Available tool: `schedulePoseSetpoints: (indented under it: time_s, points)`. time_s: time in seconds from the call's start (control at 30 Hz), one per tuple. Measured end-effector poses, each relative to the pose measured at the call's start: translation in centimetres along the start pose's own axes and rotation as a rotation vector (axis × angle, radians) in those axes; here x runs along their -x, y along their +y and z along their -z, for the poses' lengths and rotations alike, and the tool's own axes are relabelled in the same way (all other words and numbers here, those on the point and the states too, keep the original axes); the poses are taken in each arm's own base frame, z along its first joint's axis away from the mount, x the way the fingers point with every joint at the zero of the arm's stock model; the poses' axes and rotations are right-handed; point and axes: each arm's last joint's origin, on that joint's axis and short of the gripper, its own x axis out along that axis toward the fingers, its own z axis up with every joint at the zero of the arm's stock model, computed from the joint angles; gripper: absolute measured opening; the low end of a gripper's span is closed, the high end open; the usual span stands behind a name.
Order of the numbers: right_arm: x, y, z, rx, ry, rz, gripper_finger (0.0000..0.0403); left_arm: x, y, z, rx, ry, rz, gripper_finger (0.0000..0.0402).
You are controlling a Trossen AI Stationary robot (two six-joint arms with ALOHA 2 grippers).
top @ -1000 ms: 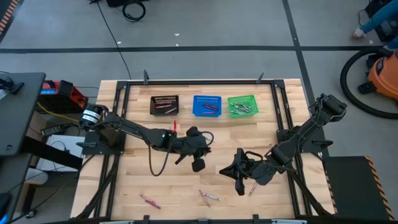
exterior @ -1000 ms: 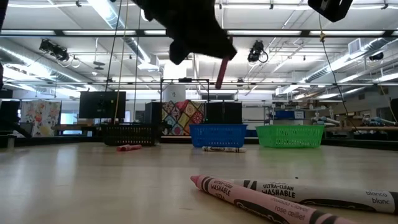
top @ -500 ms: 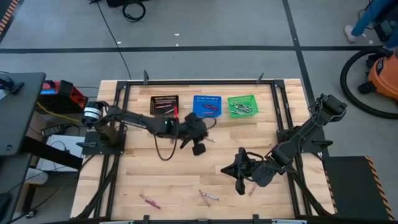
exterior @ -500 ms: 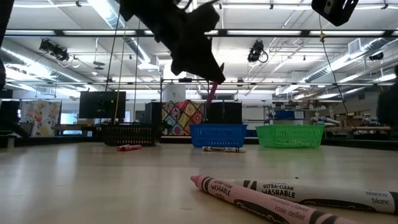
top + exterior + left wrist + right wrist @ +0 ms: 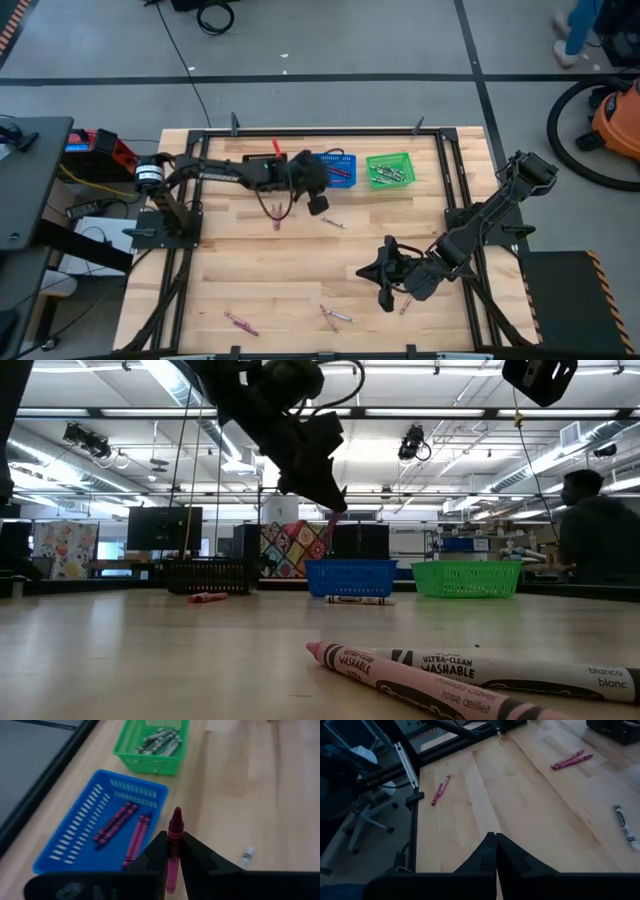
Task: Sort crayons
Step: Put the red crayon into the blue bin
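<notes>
The surface [image 5: 300,270] is pale wood in butt-jointed planks, boxed by a black metal frame.

2 dark jointed arms reach over it. The left gripper [image 5: 172,851] hangs above the surface at the near edge of the blue basket [image 5: 333,169]; its jaws pinch a magenta crayon [image 5: 173,845], paper-wrapped, with its cone tip standing out past the jaws. The right gripper [image 5: 495,851] hangs over the right half of the surface, jaws pressed together and holding nothing.

3 rectangular mesh baskets line the far edge: black [image 5: 263,168], blue, green [image 5: 390,169].

Crayons are thin wrapped cylinders:
- Blue basket: 4 magenta and pink sticks [image 5: 116,823].
- Green basket: a heap of pale grey sticks [image 5: 159,739].
- Surface: 1 pale stick [image 5: 333,222] near the left gripper, 2 pink sticks [image 5: 276,222] left of it, 2 pink sticks [image 5: 240,322] near the front edge, a pink and pale pair [image 5: 333,317] near the front edge, 1 pink stick [image 5: 406,304] just beside the right gripper.

View differences:
- Only the left wrist view shows the grip and the basket contents clearly.
- Only the low view shows the printed wrappers of the front pair [image 5: 420,672] and a person's head at the right.
- Only the high view shows an orange vacuum [image 5: 620,120] on the floor.
</notes>
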Motion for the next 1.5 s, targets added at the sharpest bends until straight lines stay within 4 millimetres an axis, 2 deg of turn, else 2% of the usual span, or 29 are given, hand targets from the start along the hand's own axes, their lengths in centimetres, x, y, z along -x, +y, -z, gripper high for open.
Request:
schedulePoseSetpoints:
  time_s: [0.33,0.5,0.7,0.9,1.5]
  points:
    - [-0.4,-0.5,-0.4,0.007,-0.005,0.023,0.001,-0.6,4.9,-0.4,0.009,-0.049,-0.049,0.0044]
    - [-0.6,-0.8,-0.6,0.012,-0.008,0.036,0.001,-2.0,6.2,-0.1,0.038,-0.069,-0.081,0.0045]
    - [-0.7,-0.9,-0.5,0.022,0.003,0.047,0.001,-4.0,6.6,1.4,0.038,-0.007,-0.052,0.0045]
    - [-0.7,-1.0,-0.4,0.027,0.01,0.055,0.001,-5.2,6.8,2.2,0.041,0.024,-0.057,0.0045]
    - [-0.8,-1.3,-0.4,0.038,0.021,0.073,0.001,-5.2,6.9,2.4,0.054,0.032,-0.06,0.0045]
